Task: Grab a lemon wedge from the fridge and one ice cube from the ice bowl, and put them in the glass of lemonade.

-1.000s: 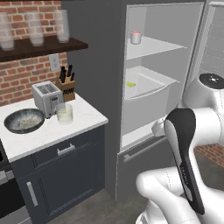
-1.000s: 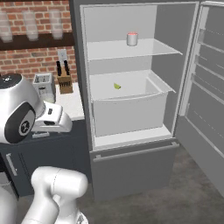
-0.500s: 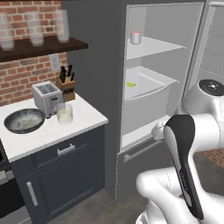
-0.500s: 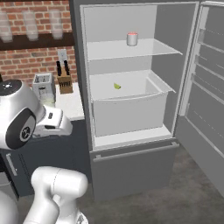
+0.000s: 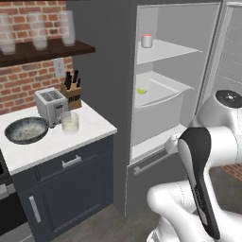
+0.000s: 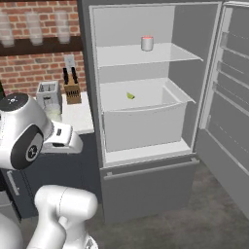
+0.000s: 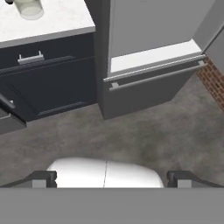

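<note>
The fridge [image 5: 118, 71] stands open, its door [image 6: 228, 97] swung to the right. A tiny yellow-green lemon wedge [image 5: 141, 91] [image 6: 130, 96] lies in the white middle bin. On the white counter, the glass of lemonade [image 5: 70, 123] [image 7: 29, 8] stands next to the ice bowl [image 5: 27, 130], a dark bowl with a speckled pale inside. My gripper [image 7: 112, 179] is open with nothing between its fingertips [image 7: 43, 178]. It looks down at the floor before the fridge's lower drawer [image 7: 153, 72], far from all three things.
A red-topped white cup [image 5: 147, 40] sits on the fridge's upper shelf. A toaster [image 5: 51, 105] and knife block [image 5: 71, 92] stand at the back of the counter, with tall glasses [image 5: 38, 30] on a shelf above. Dark cabinets [image 7: 43, 83] sit below the counter.
My arm has sunk a little in both base views. The lemon wedge, glass and bowl have stayed put, and the gripper has stayed open.
</note>
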